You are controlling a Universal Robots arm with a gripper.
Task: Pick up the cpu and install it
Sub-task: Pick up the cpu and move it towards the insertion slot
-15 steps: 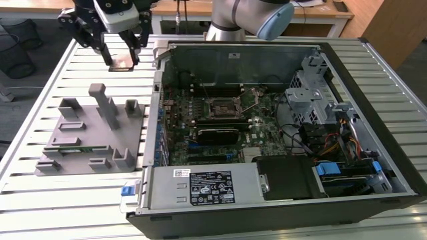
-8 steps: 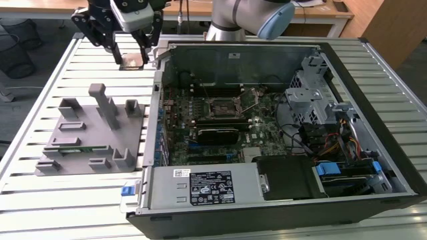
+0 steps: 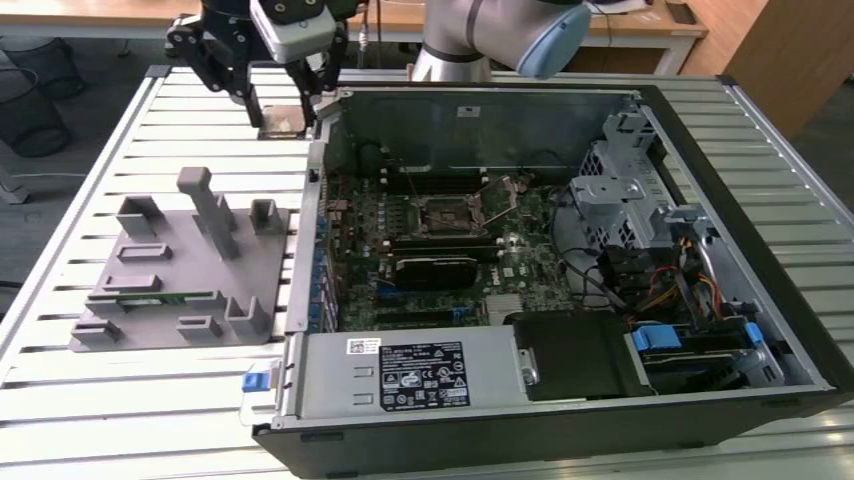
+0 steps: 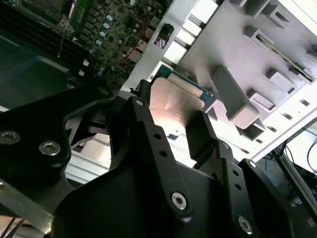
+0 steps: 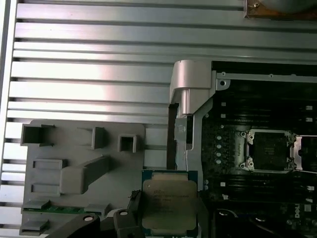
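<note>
While the tool hangs over the slatted metal desk, it is clamped on the cpu, one black finger against each of two opposite edges. In the exterior view the chip sits between the fingertips, clear of the desk, just outside the far corner of the open computer case on the exterior view's left. The grey arm rises behind the case wall.

In the second wrist view the fingers frame the cpu, whose shiny metal top catches a pale pinkish glare, with a thin green rim showing at its far edge. In the first wrist view the cpu shows its metal top and green border, over the strip of desk between the grey holder block and the case's side wall.

Inside the case, the motherboard's square socket lies well apart from the held chip, with its metal frame around it. The holder block rests on the desk beside the case, and a long green memory stick lies in one of its slots.
</note>
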